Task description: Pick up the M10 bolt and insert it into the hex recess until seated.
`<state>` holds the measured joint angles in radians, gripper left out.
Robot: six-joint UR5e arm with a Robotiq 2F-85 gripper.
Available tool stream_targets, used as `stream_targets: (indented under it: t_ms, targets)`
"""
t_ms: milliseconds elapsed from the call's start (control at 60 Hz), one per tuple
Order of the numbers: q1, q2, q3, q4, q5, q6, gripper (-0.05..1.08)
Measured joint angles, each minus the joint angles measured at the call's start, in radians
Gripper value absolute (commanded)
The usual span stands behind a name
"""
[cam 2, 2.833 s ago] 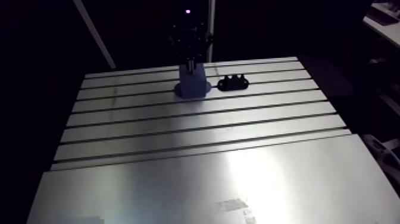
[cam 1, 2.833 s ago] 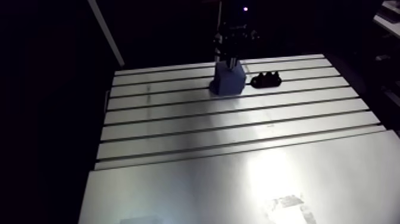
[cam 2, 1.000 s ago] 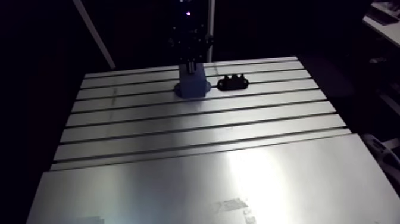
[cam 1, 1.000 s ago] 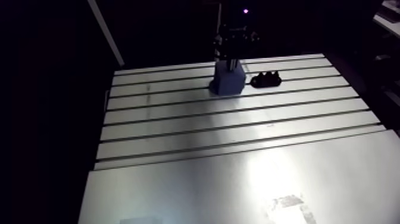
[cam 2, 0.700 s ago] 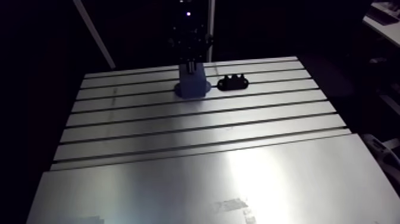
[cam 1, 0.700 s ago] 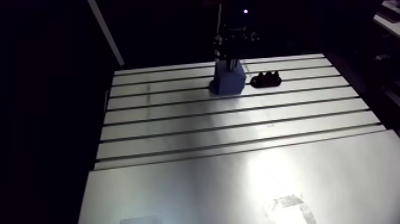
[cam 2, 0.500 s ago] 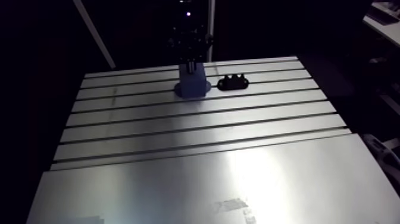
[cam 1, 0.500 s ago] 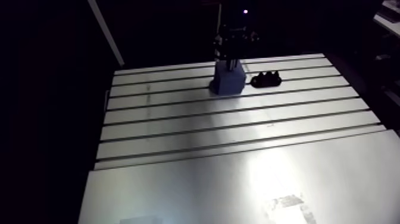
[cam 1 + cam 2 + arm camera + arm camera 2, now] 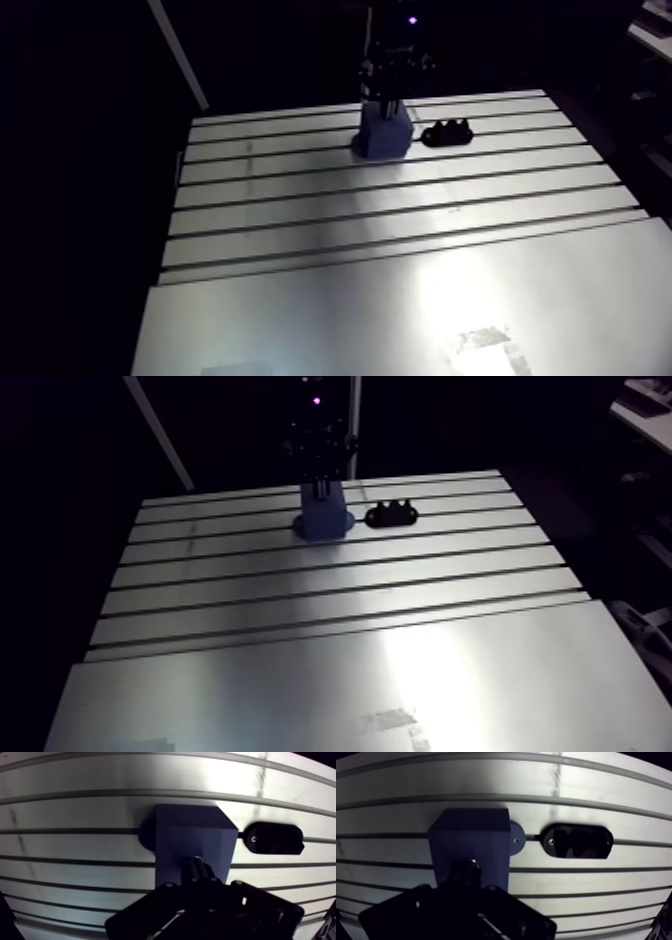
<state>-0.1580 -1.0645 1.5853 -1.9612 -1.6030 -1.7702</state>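
The claw point(image 9: 198, 881) seems clamped on the dark bolt point(image 9: 196, 866) over the blue block point(image 9: 192, 834).

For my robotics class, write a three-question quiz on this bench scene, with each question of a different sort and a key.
1. True or false: the blue block stands on the slotted table.
2. Fill in: the end effector hangs over the ____.
3. The black holder lies: A on top of the block; B beside the block, on the table; C in the end effector.
Key: 1 true; 2 blue block; 3 B.
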Motion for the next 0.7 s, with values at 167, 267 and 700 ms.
stream_targets:
  t_ms: [167,267,700]
  targets:
    - [-0.001,0.0,0.0,0.0,0.001,-0.001,1.08]
    - [-0.001,0.0,0.0,0.0,0.002,-0.001,1.08]
    - [0.0,-0.009,-0.005,0.003,0.004,-0.001,1.08]
